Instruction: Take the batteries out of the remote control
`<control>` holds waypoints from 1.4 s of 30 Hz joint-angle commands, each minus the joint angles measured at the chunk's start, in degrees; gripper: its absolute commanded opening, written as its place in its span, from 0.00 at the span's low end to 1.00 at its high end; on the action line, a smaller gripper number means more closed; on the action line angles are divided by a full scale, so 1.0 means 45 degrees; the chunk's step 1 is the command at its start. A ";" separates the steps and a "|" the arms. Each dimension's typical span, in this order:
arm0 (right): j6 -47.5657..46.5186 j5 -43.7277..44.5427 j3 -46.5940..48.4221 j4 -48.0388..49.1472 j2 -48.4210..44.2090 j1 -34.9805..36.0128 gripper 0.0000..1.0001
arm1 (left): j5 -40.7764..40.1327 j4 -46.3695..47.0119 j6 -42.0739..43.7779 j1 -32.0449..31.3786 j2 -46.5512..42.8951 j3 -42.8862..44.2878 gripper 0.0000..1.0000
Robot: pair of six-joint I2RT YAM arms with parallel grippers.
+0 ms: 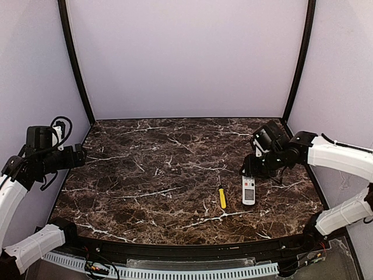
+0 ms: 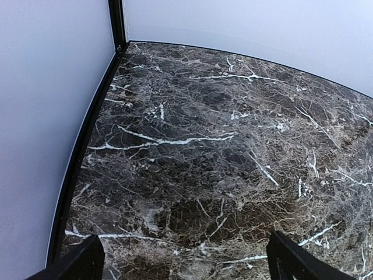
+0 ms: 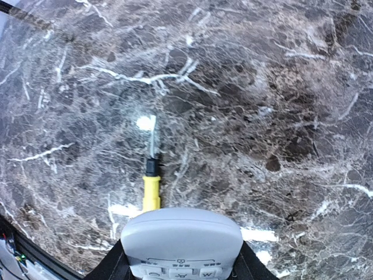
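Although held button face up, with no batteries on show, easy enough to place: remote control (image 1: 249,190) above the marble table (image 1: 145,192), right of centre and toward the near edge, long axis running front to back. Probably light, stiff and slick, judging by the slim white plastic body. Liable to skate on polished stone or to twist out of a pinch taken near one end. Best held across the two long edges, close to the middle, leaving the back free, with the battery recess presumably facing down and needing to be turned up.

From the right wrist, rounded end of it filling the gap in the right gripper (image 3: 182,262), dark fingers (image 3: 108,269) on either side, jaws drawn in to its width and seemingly pressing both edges. Lifted clear of the stone.

Just beside it, on its left in the overhead view: yellow-handled tool (image 1: 222,198) with a dark tip, roughly parallel, not touching. Well apart, over by the table's left edge: left gripper (image 2: 186,271), jaws spread wide, nothing between them.
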 commanded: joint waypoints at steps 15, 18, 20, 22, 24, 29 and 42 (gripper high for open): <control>0.0906 -0.3241 -0.2396 1.0489 -0.3256 0.0143 0.00 | 1.0500 0.5679 -0.3181 -0.0146 0.0095 -0.1896 0.99; 0.1211 -0.3588 -0.2968 1.2186 -0.3224 0.0153 0.00 | 1.0773 0.7347 -0.3959 -0.0730 0.0181 -0.2477 0.99; 0.1504 -0.3799 -0.3173 1.3152 -0.3026 0.0153 0.00 | 1.0544 0.8366 -0.4369 -0.1902 0.0218 -0.2813 0.99; 0.1838 -0.4092 -0.3252 1.4006 -0.2694 0.0163 0.00 | 1.0308 0.9380 -0.4581 -0.2915 0.0445 -0.2967 0.99; 0.2113 -0.4206 -0.3268 1.4749 -0.2383 0.0242 0.00 | 0.9932 1.0112 -0.4644 -0.3889 0.0842 -0.2991 0.99; 0.2201 -0.3848 -0.2801 1.5432 -0.1717 0.0788 0.00 | 0.9052 1.2389 -0.4851 -0.5919 0.2441 -0.2874 0.99; 0.1682 -0.2834 -0.1873 1.6263 -0.1198 0.2223 0.00 | 0.8816 1.5596 -0.4558 -0.9356 0.7914 0.0046 0.99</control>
